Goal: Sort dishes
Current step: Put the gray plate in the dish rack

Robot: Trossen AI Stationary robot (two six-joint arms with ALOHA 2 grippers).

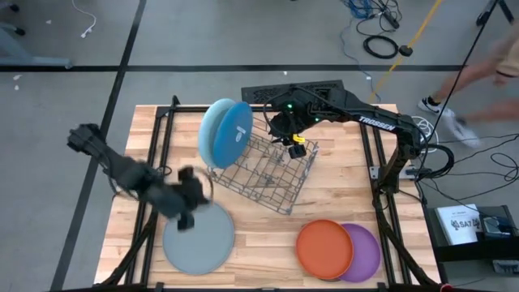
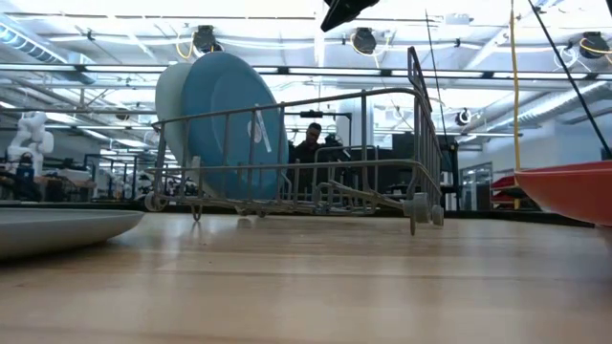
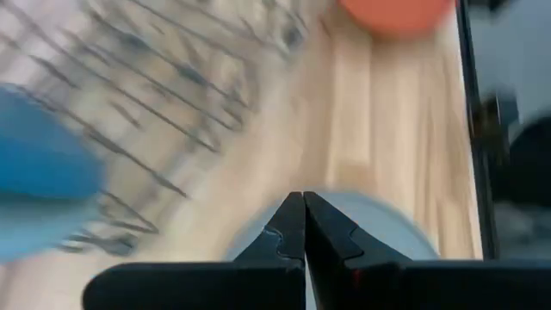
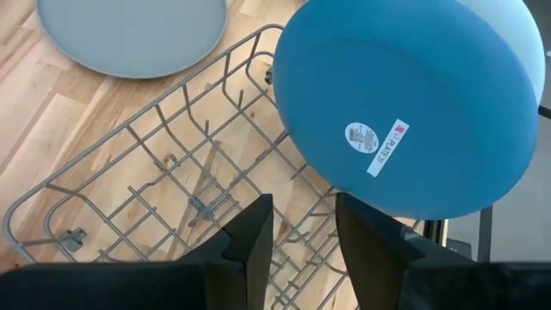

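A blue plate (image 1: 235,130) and a pale blue plate (image 1: 212,134) stand on edge side by side at the left end of the wire rack (image 1: 268,174). A large grey plate (image 1: 199,243) lies flat on the table at the near left. An orange plate (image 1: 324,247) lies partly over a purple plate (image 1: 369,253) at the near right. My left gripper (image 3: 303,220) is shut and empty, above the grey plate's far edge (image 3: 387,228). My right gripper (image 4: 301,224) is open and empty, above the rack's right part, beside the blue plate (image 4: 405,112).
The rack sits askew in the table's middle. A black frame (image 1: 162,138) runs along the table's left, far and right sides. Bare wood lies between the rack and the near plates. A person moves on the floor at the far right (image 1: 486,65).
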